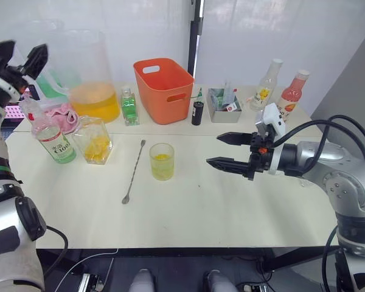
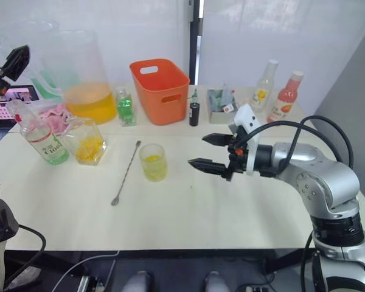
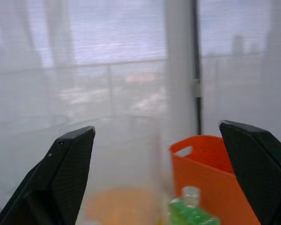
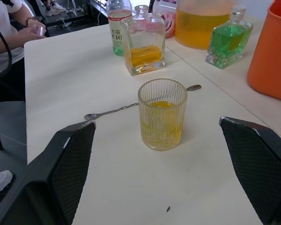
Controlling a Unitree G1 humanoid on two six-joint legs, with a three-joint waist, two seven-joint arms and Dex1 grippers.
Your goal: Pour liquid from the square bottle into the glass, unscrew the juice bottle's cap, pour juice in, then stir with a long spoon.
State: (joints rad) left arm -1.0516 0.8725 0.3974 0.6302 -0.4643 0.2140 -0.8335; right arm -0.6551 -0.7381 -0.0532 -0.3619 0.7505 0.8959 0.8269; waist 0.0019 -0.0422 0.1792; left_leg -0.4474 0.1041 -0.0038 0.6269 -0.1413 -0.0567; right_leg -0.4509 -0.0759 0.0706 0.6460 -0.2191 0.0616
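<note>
The glass (image 1: 162, 161) stands mid-table, ribbed and clear, with a little yellow-orange liquid (image 4: 161, 123) in it. Left of it lies the long spoon (image 1: 134, 171). The square bottle (image 1: 93, 141), holding some yellow-orange liquid, stands further left beside the juice bottle (image 1: 49, 136) with its green label. I cannot make out the cap at its top. My right gripper (image 1: 214, 149) hovers open just right of the glass, pointing at it, nothing between its fingers. High above the juice bottle at the far left, my left gripper (image 1: 25, 47) is also open and holds nothing.
Along the back stand a big pitcher (image 1: 92, 82) of orange liquid, a small green bottle (image 1: 129, 107), an orange basket (image 1: 165, 89), a small black bottle (image 1: 198, 113), a grey tray (image 1: 224, 104) and two tall bottles (image 1: 265, 84). A seated person (image 4: 11, 28) is beyond the table's left end.
</note>
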